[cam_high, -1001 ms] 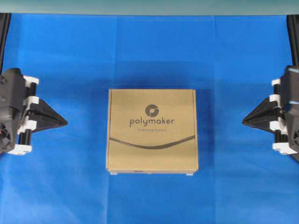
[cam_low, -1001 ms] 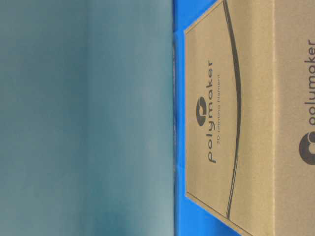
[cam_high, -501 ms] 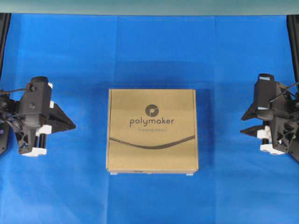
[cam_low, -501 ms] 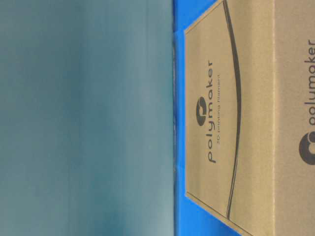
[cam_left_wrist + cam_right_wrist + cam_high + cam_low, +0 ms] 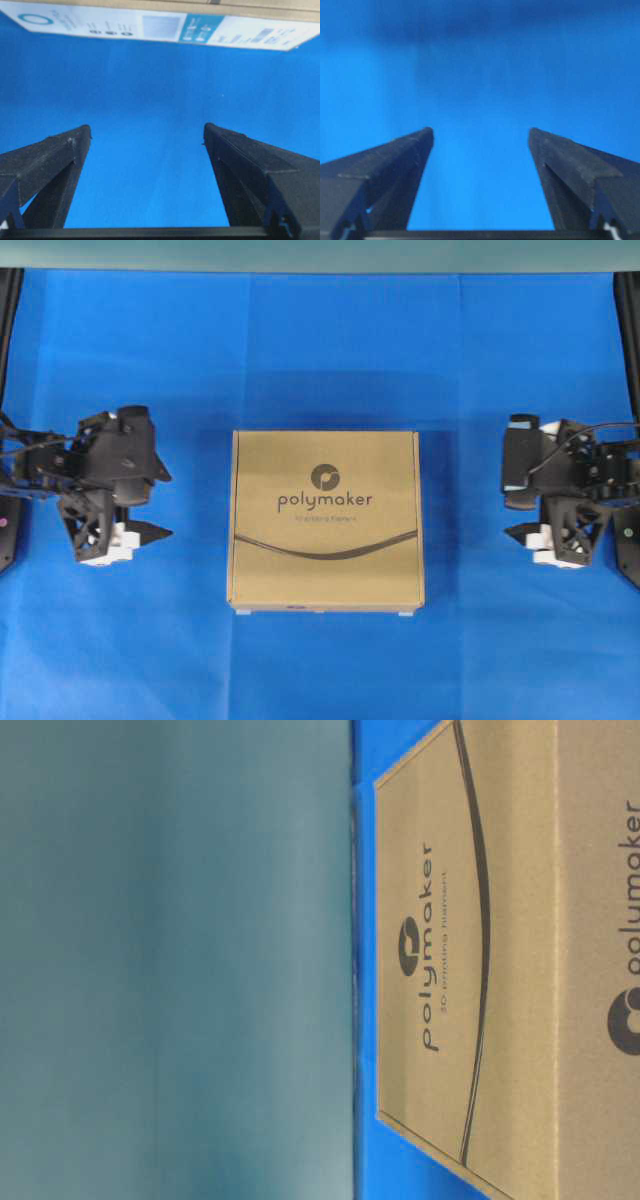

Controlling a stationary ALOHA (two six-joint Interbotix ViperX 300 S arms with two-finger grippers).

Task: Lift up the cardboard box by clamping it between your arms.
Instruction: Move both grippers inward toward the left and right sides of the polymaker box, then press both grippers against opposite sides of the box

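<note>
The cardboard box (image 5: 326, 520) lies flat on the blue cloth in the middle of the overhead view, its polymaker logo facing up. In the table-level view the cardboard box (image 5: 500, 970) fills the right side. My left gripper (image 5: 165, 505) hovers left of the box, a gap of cloth between them, open and empty. In the left wrist view the left gripper (image 5: 147, 129) has its jaws wide apart, and the box's labelled side (image 5: 150, 25) runs along the top. My right gripper (image 5: 508, 508) sits right of the box, also apart from it. The right gripper (image 5: 481, 132) is open over bare cloth.
Blue cloth (image 5: 320, 350) covers the whole table. A teal backdrop (image 5: 320, 252) runs along the far edge. Black posts (image 5: 10, 310) stand at the far corners, left and right.
Both arms have swung inward toward the box from the table's sides. Both grippers went from shut to wide open. The box has not moved.
</note>
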